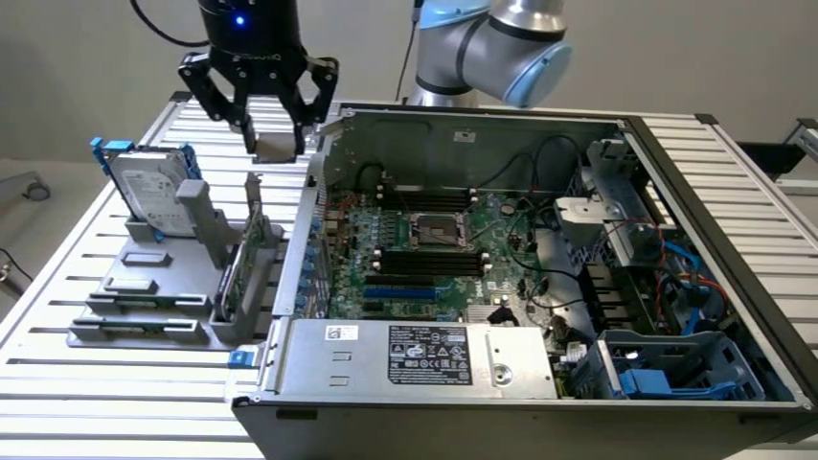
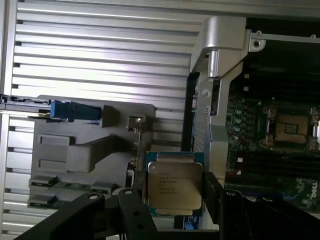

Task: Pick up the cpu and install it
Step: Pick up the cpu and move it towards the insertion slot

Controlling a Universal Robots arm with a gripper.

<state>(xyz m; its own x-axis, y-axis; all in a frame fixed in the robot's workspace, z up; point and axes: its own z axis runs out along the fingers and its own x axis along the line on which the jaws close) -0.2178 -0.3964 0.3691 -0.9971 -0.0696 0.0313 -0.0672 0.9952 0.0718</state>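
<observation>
The cpu point(image 2: 174, 185), a small square chip with a dull silver top and a thin rim, sits between two black fingers point(image 2: 134, 207) of my gripper point(image 2: 174, 195), which is shut on it. In the exterior view the gripper point(image 1: 274, 134) hangs in the air with the cpu point(image 1: 275, 147) in it, above the slatted table and just outside the open computer case's wall on the exterior view's left. The dark metal-framed socket point(image 1: 435, 229) lies open in the middle of the motherboard, well apart from the gripper; the wrist view also catches the socket point(image 2: 290, 129).
A grey fixture point(image 1: 153, 287) on the slatted table point(image 1: 115, 383) holds a silver hard drive point(image 1: 145, 190) with blue brackets, below the gripper. The open case point(image 1: 511, 383) has tall walls, cables, a power supply and blue drive bays point(image 1: 665, 369). The arm's elbow point(image 1: 501, 43) stands behind the case.
</observation>
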